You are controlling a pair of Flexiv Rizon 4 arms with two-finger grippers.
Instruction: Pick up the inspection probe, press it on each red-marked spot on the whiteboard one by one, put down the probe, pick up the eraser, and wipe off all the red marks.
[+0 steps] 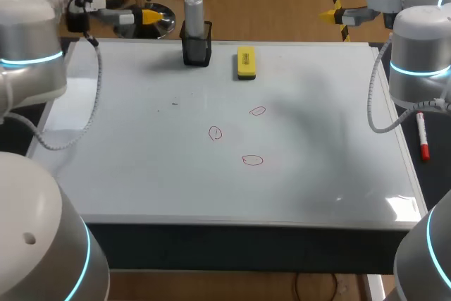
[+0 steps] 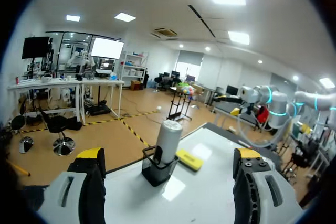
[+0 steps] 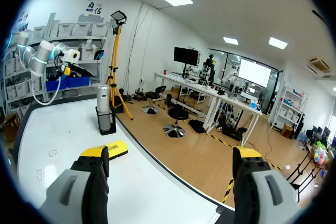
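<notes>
Left wrist view has the left pincer (image 2: pixel 168 154) spread wide with nothing in it, hanging off the far-left corner of the whiteboard (image 1: pixel 141 174). The probe (image 2: pixel 169 139) sits dead ahead, pretty much lined up with the gap between the fingers. It stands upright in a black holder (image 2: pixel 155 170) by the far edge, its silver top half poking out. The eraser (image 2: pixel 189 159) lies flat just past the holder. The right pincer (image 3: pixel 170 152) is wide and empty too, off the far-right corner and well apart from everything. Three red marks (image 1: pixel 252 160) sit mid-board, so the job looks like it's at step one: grab the probe.

My take is that the left arm should do it, since it's nearer and already aimed. Come in level and pinch the bare silver body above the holder's rim, not the holder itself. Get both fingers square on it before closing, because a smooth cylinder like that will probably twist or slide if caught off-centre. Then pull straight up until the bottom clears the rim, or the holder may tip or get dragged into the eraser.
</notes>
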